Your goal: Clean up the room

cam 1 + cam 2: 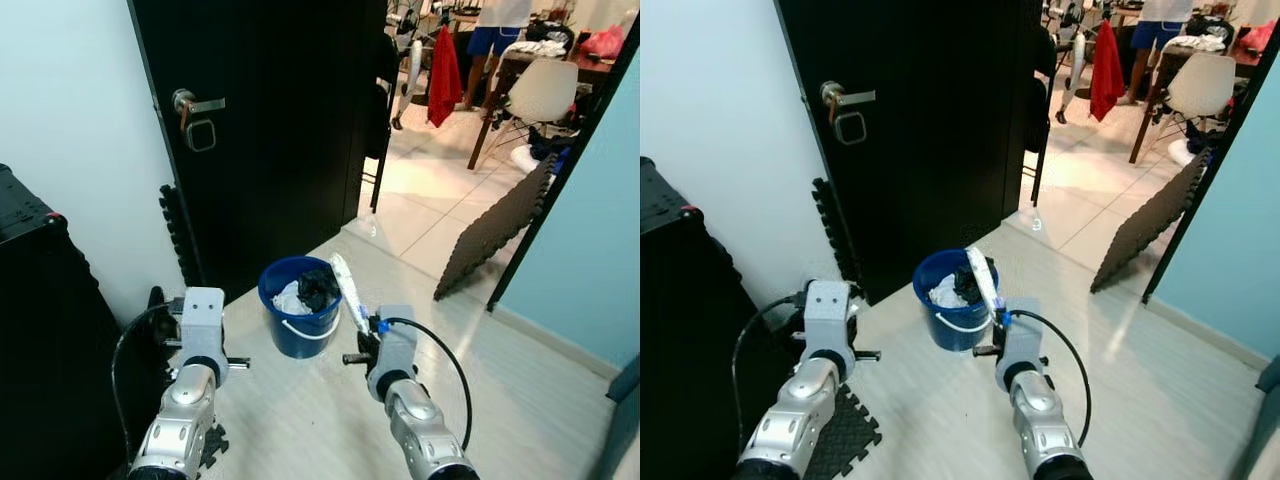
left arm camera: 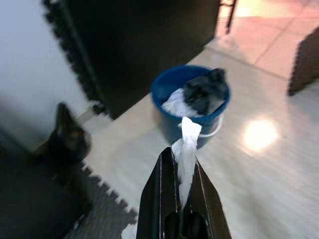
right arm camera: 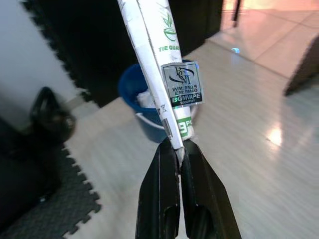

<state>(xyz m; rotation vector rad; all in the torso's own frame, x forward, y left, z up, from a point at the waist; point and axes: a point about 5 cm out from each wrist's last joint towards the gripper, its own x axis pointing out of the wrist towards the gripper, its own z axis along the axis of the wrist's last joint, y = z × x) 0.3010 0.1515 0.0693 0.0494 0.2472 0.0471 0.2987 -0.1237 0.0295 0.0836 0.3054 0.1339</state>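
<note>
The bucket (image 1: 300, 318) stands on the floor (image 1: 500, 400) by the black door (image 1: 270, 120), just ahead of both grippers. The right gripper (image 3: 179, 149), nearer it, is clamped on a flat packet (image 3: 159, 64) whose long axis points up over the rim. The left gripper (image 2: 182, 164) pinches a white tissue (image 2: 187, 149). The bucket's contents, white and dark, are hard to identify.

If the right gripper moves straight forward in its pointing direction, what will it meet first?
Most likely the blue bucket: the right gripper, shut on a white packet, points toward it over bare floor. The packet's tip would arrive first, though depth is uncertain.
</note>
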